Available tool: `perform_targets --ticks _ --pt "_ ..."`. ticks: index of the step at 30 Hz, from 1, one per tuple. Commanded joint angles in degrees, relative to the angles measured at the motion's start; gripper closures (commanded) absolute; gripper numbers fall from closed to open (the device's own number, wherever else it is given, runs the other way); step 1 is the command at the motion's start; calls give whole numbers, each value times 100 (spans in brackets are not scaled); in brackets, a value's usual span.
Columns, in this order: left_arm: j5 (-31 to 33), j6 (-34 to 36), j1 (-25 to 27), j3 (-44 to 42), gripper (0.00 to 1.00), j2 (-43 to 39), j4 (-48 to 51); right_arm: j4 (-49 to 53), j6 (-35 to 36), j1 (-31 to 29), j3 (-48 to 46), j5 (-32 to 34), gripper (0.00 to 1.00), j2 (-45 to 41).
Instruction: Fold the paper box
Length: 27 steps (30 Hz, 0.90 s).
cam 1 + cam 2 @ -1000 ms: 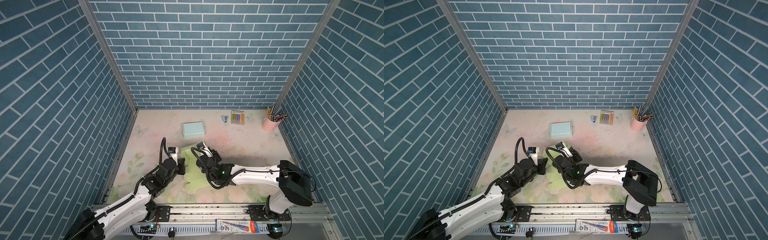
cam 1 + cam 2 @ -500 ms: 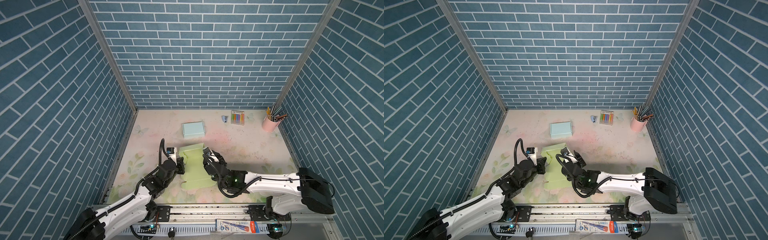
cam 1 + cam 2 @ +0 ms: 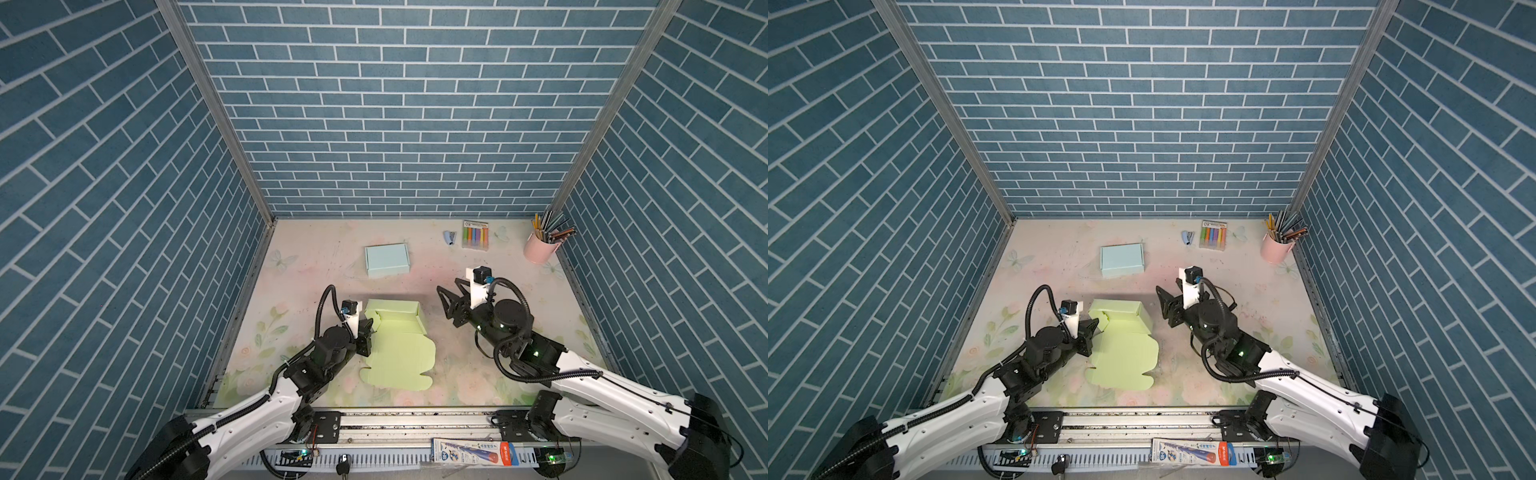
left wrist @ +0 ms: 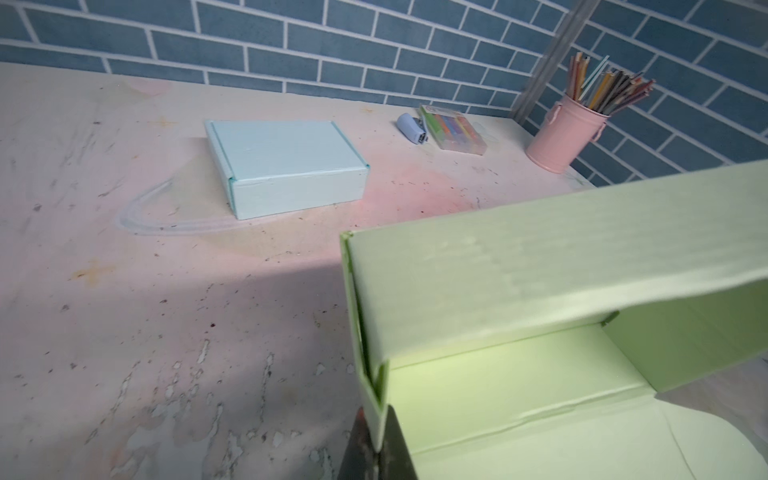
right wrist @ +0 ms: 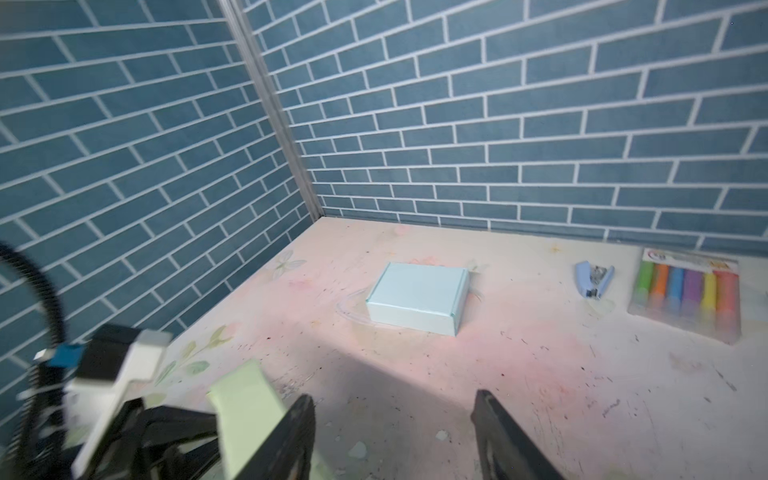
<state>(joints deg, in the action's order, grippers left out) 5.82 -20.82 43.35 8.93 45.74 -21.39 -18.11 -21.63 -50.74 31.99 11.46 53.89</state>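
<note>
pinch 1 wall, bring the free gripper back to the other

the green box (image 3: pixel 399 345) lies on the table (image 3: pixel 478 374) just ahead of the robot, between the 2 arms and nearer the left one; it shows in both top views. the left gripper (image 3: pixel 369 328) is closed tight on the box's left wall (image 4: pixel 372 399). in the left wrist view its fingers (image 4: pixel 397 453) squeeze the card from both sides, close to the corner with the far wall (image 4: pixel 540 270). the right gripper (image 3: pixel 448 287) stands well apart from the box, off to its right, jaws spread with nothing between them.

the step in hand looks like setting up the tray walls. to do it well, hold the left pinch steady and low, near the crease, so the thin card does not twist. bring the right gripper in at wall height toward the right wall (image 3: pixel 417 318) and push along the fold line, not mid panel, where the card would likely buckle.

the box's long axis runs from the robot toward the back of the table, a little askew. the tray end points away from the robot, open side up, far wall raised. the flat lid flap (image 3: pixel 401 368) with its rounded tabs points back at the robot.
</note>
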Motion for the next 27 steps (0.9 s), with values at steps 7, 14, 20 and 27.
perform_targets --ticks 7,14,20,27 --pt "-625 404 206 -313 100 315 -1023 -1531 -1502 624 -372 -2418 39 1292" --pt "-391 486 480 -296 100 932 -1423 -1799 -1307 1039 -52 -3140 41 2882" --pt "-234 474 510 -365 100 1381 -1776 -2613 -1469 976 83 -4183 45 3841" --pt "-65 557 507 -348 100 2037 -2199 -2696 -1450 559 194 -4604 46 4300"
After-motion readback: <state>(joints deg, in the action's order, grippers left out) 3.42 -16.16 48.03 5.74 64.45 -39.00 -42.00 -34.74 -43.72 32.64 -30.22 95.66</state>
